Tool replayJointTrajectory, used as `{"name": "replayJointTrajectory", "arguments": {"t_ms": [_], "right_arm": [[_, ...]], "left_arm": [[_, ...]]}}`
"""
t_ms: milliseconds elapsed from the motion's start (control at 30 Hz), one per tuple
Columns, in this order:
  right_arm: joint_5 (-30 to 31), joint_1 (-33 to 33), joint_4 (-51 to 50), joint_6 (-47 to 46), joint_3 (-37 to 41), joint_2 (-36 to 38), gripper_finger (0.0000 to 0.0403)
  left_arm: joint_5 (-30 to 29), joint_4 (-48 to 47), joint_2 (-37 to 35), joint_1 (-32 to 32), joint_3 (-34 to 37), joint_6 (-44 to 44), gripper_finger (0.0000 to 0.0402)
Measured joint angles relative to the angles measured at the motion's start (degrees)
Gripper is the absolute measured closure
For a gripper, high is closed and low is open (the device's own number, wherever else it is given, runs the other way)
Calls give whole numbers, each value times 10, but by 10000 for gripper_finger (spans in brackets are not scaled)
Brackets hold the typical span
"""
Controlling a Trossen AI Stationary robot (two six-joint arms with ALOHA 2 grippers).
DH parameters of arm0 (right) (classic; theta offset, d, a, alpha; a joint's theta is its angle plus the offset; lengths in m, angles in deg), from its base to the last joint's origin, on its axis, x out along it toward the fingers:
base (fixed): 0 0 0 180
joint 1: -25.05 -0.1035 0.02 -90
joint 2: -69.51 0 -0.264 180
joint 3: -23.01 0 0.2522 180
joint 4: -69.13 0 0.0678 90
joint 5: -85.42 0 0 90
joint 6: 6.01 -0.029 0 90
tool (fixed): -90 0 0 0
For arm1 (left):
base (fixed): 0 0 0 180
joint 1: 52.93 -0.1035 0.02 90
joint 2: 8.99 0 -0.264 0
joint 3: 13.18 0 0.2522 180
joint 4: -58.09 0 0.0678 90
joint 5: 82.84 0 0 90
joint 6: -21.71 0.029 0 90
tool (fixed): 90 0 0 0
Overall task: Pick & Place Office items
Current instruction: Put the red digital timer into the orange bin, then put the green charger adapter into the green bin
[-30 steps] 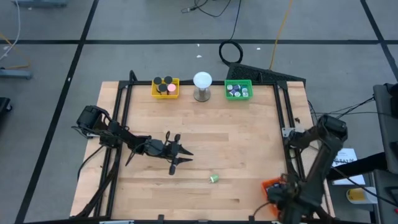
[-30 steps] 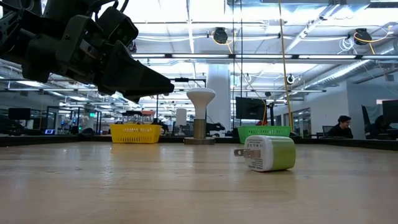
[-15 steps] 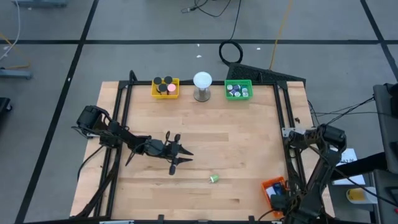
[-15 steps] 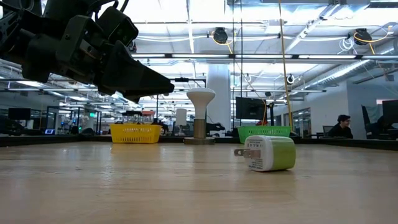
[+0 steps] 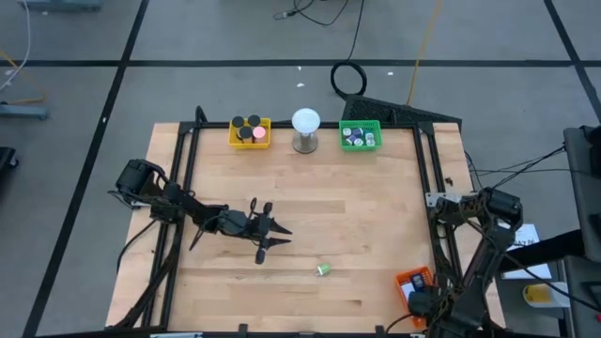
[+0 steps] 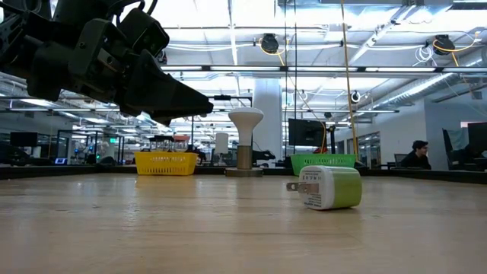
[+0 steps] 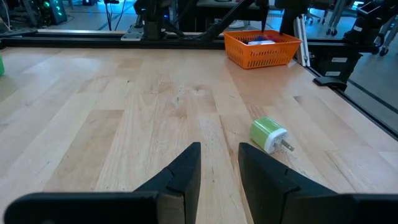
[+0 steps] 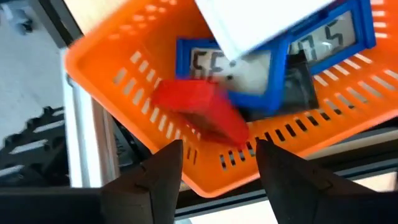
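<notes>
A small green and white plug-in charger (image 5: 322, 269) lies on its side on the bare table, also in the low view (image 6: 327, 187) and the left wrist view (image 7: 267, 134). My left gripper (image 5: 277, 237) hangs open above the table, left of the charger and pointing toward it (image 7: 219, 152); the low view shows it well clear of the wood (image 6: 179, 103). My right gripper (image 5: 420, 302) is open over the orange tray (image 5: 413, 280) at the near right corner. In the right wrist view its fingers (image 8: 217, 149) stand above blue, red and white items in that tray (image 8: 124, 99).
Along the far edge stand a yellow tray (image 5: 250, 132) with black caps and a pink disc, a white ball on a metal stand (image 5: 305, 130) and a green tray (image 5: 360, 137) with small items. Black frame rails run along the table's left and right sides. A person sits far behind (image 6: 417, 154).
My right arm has folded back and lowered its elbow. Its gripper has drawn toward the near edge, so more of the orange tray now shows in the high view. The left arm and the charger have kept still.
</notes>
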Motion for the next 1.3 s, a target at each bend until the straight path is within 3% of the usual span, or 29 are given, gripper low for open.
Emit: {"name": "replayJointTrajectory", "arguments": {"t_ms": [133, 300, 367, 467, 533, 633, 800, 900, 1100, 1300], "right_arm": [[1, 9, 20, -7, 0, 1, 222], [28, 25, 44, -8, 0, 12, 293], [77, 34, 45, 4, 0, 19, 331], [196, 53, 53, 60, 0, 25, 387], [271, 71, 66, 114, 0, 25, 395], [329, 111, 111, 193, 10, 25, 384], [328, 211, 185, 339, 20, 25, 378], [288, 284, 236, 438, 20, 25, 360], [210, 388, 339, 604, 20, 5, 277], [191, 412, 350, 667, 20, -21, 196]], "left_arm": [[0, 0, 0, 0, 0, 0, 293], [0, 0, 0, 0, 0, 0, 293], [0, 0, 0, 0, 0, 2, 293], [0, 0, 0, 0, 0, -1, 293], [0, 0, 0, 0, 0, 0, 293], [0, 0, 0, 0, 0, 0, 293], [0, 0, 0, 0, 0, 0, 293], [0, 2, 0, 0, 0, -2, 293], [0, 1, 0, 0, 0, -46, 293], [-2, 1, 0, -4, -1, -100, 293]]}}
